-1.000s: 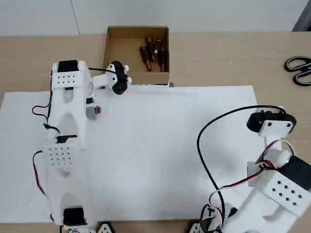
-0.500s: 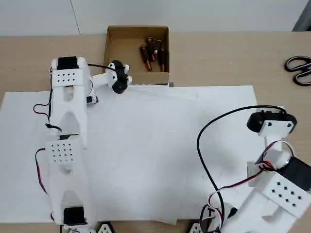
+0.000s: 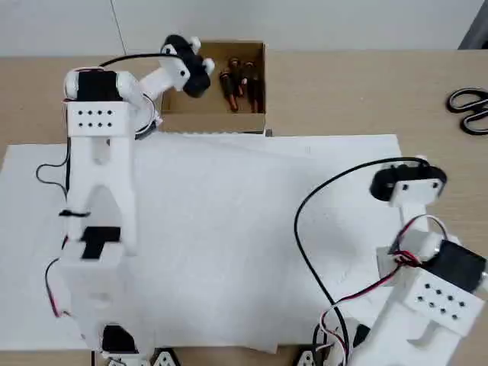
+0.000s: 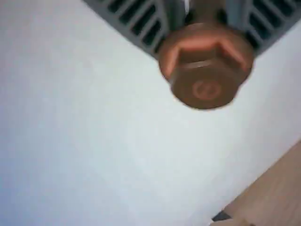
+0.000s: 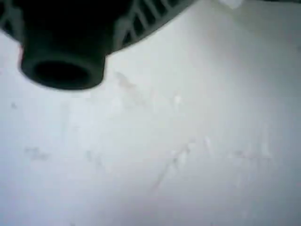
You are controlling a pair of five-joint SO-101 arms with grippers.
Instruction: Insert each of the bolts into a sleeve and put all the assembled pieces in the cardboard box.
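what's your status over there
left gripper shut on bolt, by cardboard box. assembled pieces in box. right gripper over white sheet, black sleeve at it. scissors far off, not in the way.

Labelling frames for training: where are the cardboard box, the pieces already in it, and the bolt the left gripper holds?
cardboard box [image 3: 213, 122], high view, front wall.
assembled pieces [image 3: 242, 84], high view, middle of pile.
bolt [image 4: 204, 70], left wrist view, hex head.

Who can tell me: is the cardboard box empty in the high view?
No, several copper-coloured assembled pieces lie together inside the cardboard box.
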